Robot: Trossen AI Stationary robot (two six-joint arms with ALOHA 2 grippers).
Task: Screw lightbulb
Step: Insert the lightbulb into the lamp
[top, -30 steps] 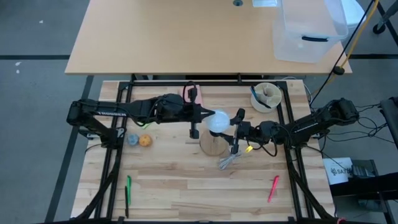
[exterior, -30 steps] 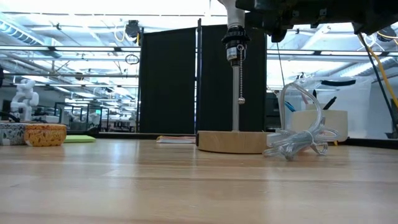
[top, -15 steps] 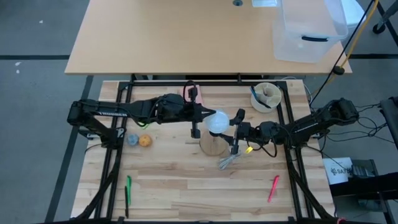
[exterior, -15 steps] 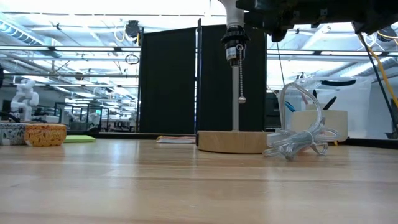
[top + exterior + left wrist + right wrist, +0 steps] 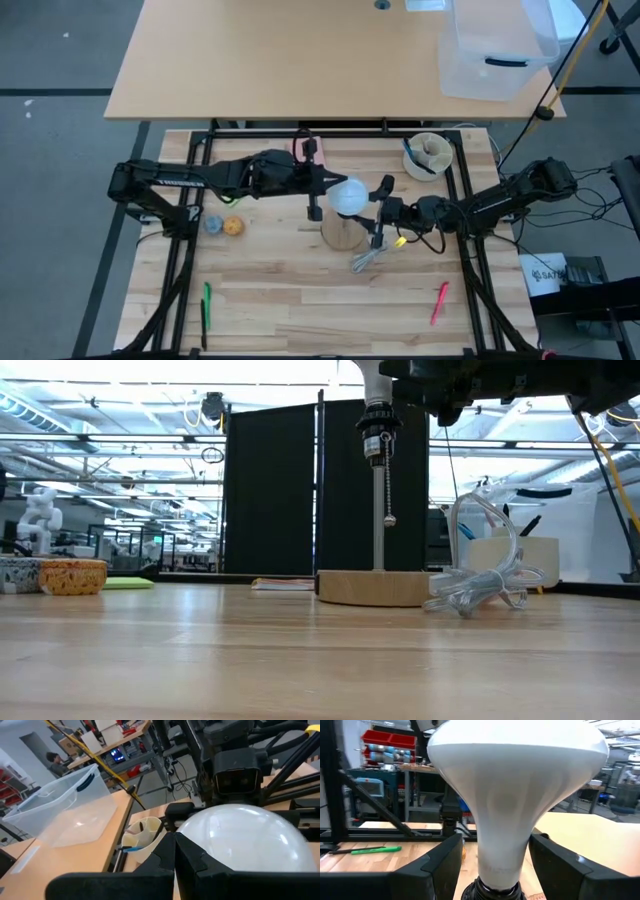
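The white lightbulb [image 5: 350, 195] stands upright with its base in the black socket [image 5: 377, 432]. The socket tops a thin metal pole rising from a round wooden disc [image 5: 372, 588]. My left gripper [image 5: 333, 184] reaches in level from the table's left, shut, with its tips at the dome's left edge [image 5: 186, 836]. My right gripper [image 5: 372, 210] comes level from the table's right and is open. Its two fingers [image 5: 434, 866] stand on either side of the bulb's tapering neck [image 5: 501, 845]. A gap shows beside one finger. My left gripper's shut fingertips [image 5: 175, 845] lie against the left side of the dome [image 5: 192, 832], coming level from the table's left. The bulb stays upright in its socket. My right gripper's other finger [image 5: 560, 865] stands very close to the neck; whether it touches, I cannot tell.
A coiled bundle of clear tubing or cable lies on the table just right of the disc's near side. A cream cup with pens [image 5: 428, 155] stands at the far right. Two small round things [image 5: 223, 226] sit at the left. A green marker [image 5: 206, 305] and a red one [image 5: 438, 303] lie near the front.
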